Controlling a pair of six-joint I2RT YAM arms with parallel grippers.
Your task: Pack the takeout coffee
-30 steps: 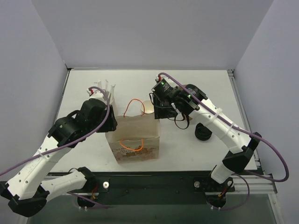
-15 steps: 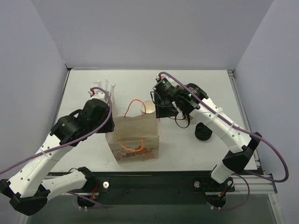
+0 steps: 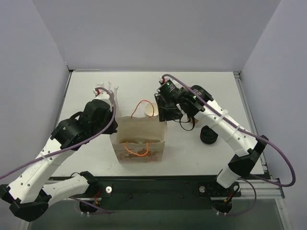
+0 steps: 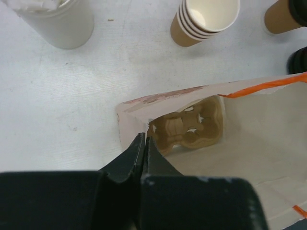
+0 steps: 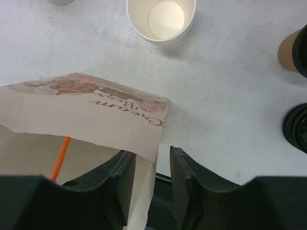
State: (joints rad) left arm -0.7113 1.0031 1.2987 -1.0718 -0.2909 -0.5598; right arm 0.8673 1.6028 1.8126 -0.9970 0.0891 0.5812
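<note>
Cream paper bag (image 3: 139,128), orange handles (image 4: 268,86), reddish-brown print (image 5: 120,100); tan takeout coffee cup (image 4: 278,19), black lid (image 4: 300,9); tan cup stack (image 4: 204,21), white inside

The bag (image 3: 139,141) stands on the table (image 3: 216,86), a carrier (image 4: 192,127) inside; behind it the nested cups (image 4: 206,19), the lidded cup (image 4: 280,17) right of them, the lid stack (image 3: 208,135) right of the bag

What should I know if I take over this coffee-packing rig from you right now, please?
Left gripper: shut on the paper bag's left rim.
Right gripper: open, straddling the right rim.
The lidded coffee cup stands outside, beyond the bag, ungripped.
Done: bag held open, pulp carrier inside.
Left: probably free an arm, fetch the cup, set it in the carrier.
</note>
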